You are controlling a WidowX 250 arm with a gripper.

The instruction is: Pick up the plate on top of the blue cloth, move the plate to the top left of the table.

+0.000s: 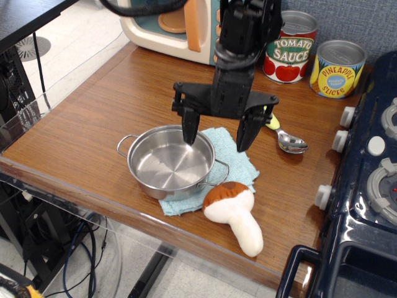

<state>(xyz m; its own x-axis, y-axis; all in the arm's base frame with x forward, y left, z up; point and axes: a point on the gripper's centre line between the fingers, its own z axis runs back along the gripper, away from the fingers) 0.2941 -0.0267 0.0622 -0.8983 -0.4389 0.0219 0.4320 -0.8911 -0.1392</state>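
Note:
The plate [169, 162] is a small shiny steel pot with two wire loop handles. It sits on the light blue cloth [229, 162] near the front edge of the brown wood table [93, 124]. My black gripper [217, 135] is open, fingers pointing down. Its left finger [190, 129] hangs over the pot's back right rim. Its right finger [244, 134] hangs above the cloth, outside the pot. The gripper holds nothing.
A plush mushroom [234, 213] lies just right of the pot at the front. A spoon [287, 139] lies right of the gripper. A toy microwave [180, 25], a tomato sauce can [289, 51] and a pineapple can [337, 68] stand at the back. A dark blue toy stove [366, 186] fills the right side.

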